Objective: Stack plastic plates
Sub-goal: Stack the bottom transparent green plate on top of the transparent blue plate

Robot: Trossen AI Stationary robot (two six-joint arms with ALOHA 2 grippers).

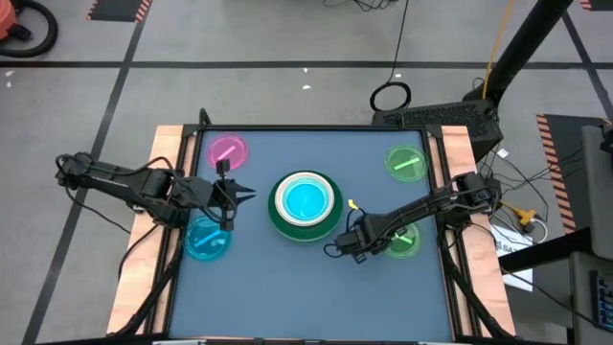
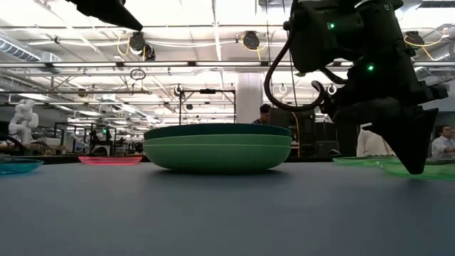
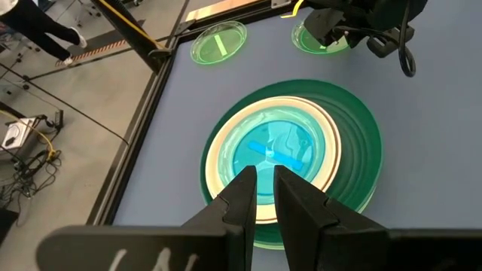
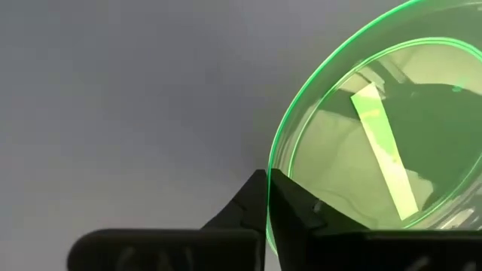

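In the middle of the table stands a stack (image 1: 306, 203): dark green large plates, a white plate, and a small blue plate (image 3: 273, 150) on top. Four small plates lie apart on the table: pink (image 1: 227, 150), blue (image 1: 207, 240), green at the far right (image 1: 406, 161), and a green one with a stripe (image 4: 376, 143) at the near right. My right gripper (image 4: 269, 181) is shut on that striped plate. My left gripper (image 3: 265, 188) hangs left of the stack, high above the table. Its fingers stand a little apart with nothing between them. My right gripper pinches the striped green plate's rim (image 4: 273, 154) on the side facing the stack, one finger inside the rim and one outside. The fingers (image 2: 412, 160) come from above, pointing steeply down. The plate (image 2: 430, 169) lies level on the table.
The table's raised wooden side rails (image 1: 458, 153) run along its left and right edges. Bare table lies in front of the stack toward the near edge. People and equipment show in the room beyond the far edge.
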